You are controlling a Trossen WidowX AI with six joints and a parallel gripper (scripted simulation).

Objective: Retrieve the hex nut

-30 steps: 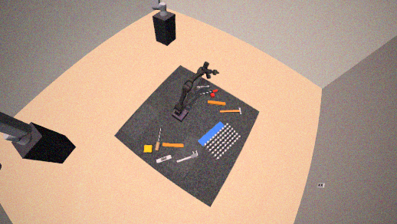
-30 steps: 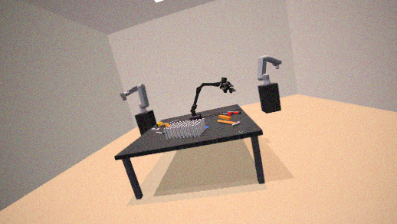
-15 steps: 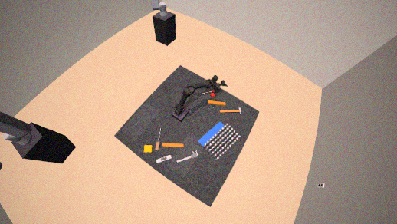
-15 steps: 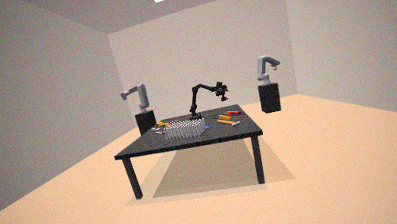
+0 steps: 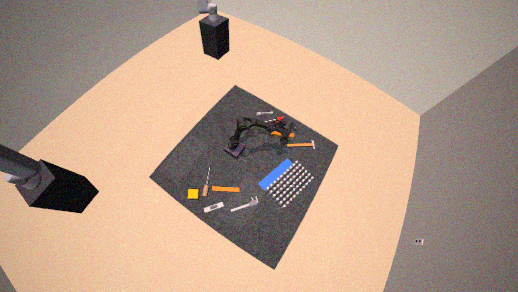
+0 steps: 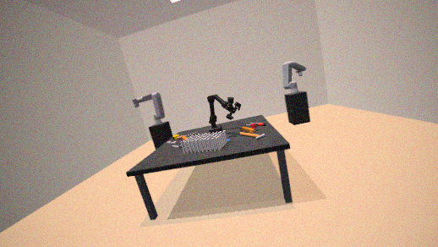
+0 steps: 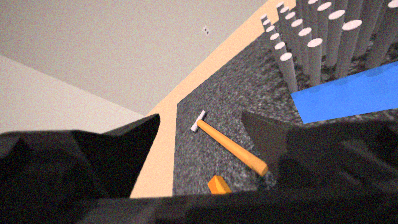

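Spacers [image 5: 290, 184] [image 6: 205, 141] [image 7: 287, 72] stand upright in rows at right of centre in the top view and upper right of the wrist view. Blue strip [image 5: 275, 174] [image 6: 228, 139] [image 7: 350, 97] lies flat along one side of them on the dark tabletop [image 5: 260, 245] [image 6: 254, 148] [image 7: 225, 95]. The nut's place cannot be told; the spacers are too small and crowded to see between. The tool [image 5: 289, 136] [image 6: 235, 112] [image 7: 201, 116] is spread wide, nothing between its fingers, raised above the tabletop. An orange-handled hammer [image 5: 300, 145] [image 6: 250, 134] [image 7: 232, 146] lies well apart from the spacers, at the centre of the wrist view. At lower left of the top view's spacers lie a grey wrench-like piece [image 5: 242, 205] and a whitish piece [image 5: 214, 207] with a dark patch; any marking there is too small to read.
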